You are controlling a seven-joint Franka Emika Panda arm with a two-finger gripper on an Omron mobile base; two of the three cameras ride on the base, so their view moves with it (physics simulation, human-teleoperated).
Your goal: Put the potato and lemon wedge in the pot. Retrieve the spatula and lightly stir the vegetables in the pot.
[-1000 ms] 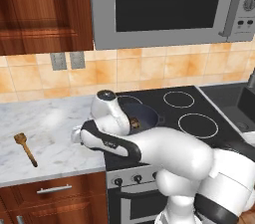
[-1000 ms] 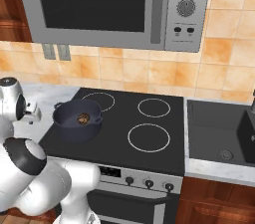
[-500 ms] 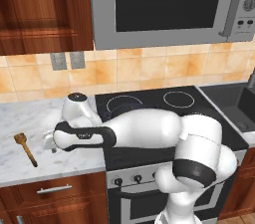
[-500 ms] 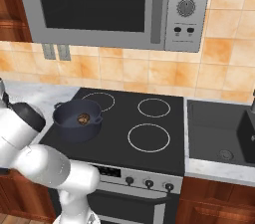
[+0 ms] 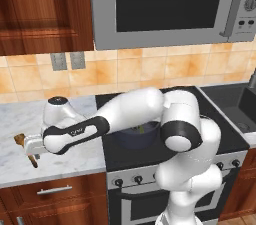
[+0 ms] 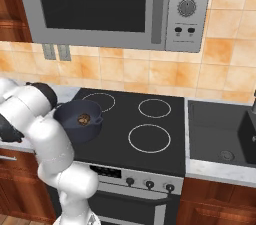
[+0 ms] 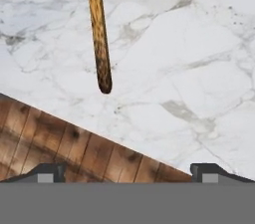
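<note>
The orange-brown wooden spatula (image 5: pixel 20 140) lies on the marble counter left of the stove. In the hand view its thin handle (image 7: pixel 98 34) runs down from the top edge and ends on the marble. My gripper (image 5: pixel 31 149) hovers over the spatula's handle, reached far left; its jaws (image 7: pixel 127 170) stand open and hold nothing. The dark blue-grey pot (image 6: pixel 80 133) sits on the stove's front left burner with the brown potato (image 6: pixel 83 118) inside. In the left base view, the pot (image 5: pixel 136 140) peeks out under my arm, with a greenish bit, perhaps the lemon wedge (image 5: pixel 142 129), at its rim.
The counter's front edge and the wooden floor beyond it (image 7: pixel 74 148) lie just below the spatula's handle end. The black stovetop (image 6: pixel 150 138) has bare burners to the right of the pot. A microwave (image 6: pixel 115 4) hangs above, and a sink (image 6: pixel 225 134) sits at far right.
The arm has swung left, from beside the pot out over the counter to the spatula. The jaws stayed open. The pot and its contents have not moved.
</note>
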